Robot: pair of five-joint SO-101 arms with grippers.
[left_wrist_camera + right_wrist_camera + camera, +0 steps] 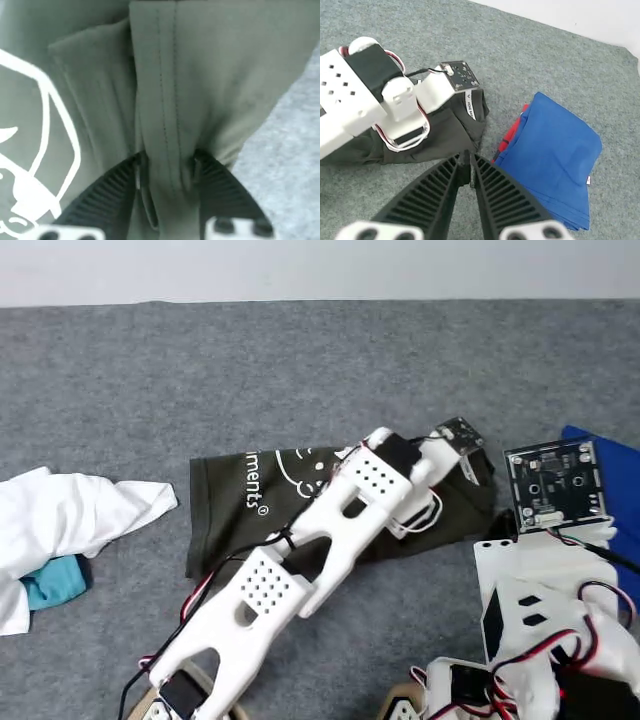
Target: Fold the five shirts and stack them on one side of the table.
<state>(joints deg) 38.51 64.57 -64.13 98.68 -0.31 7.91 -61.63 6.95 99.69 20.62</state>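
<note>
Worktop (320, 370): dark shirt (225, 525) lies mid-worktop, part folded. Blue shirt (560, 150) sits folded at right side.
Risk, as we judge it: thin pinched fold slips out when pulled, or layers bunch and spoil the fold.
Left jaws: part open, astride dark shirt's stitched fold.
Right jaws: pressed together, empty, near dark shirt's corner.

The white shirt (60, 515) covers most of the teal shirt (55, 585).

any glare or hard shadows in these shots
high view: even light, no glare, a soft shadow beside the left arm on the dark green shirt; left wrist view: creases shade the fabric between the left gripper's open fingers; right wrist view: flat light, the blue shirt shows no glare
</note>
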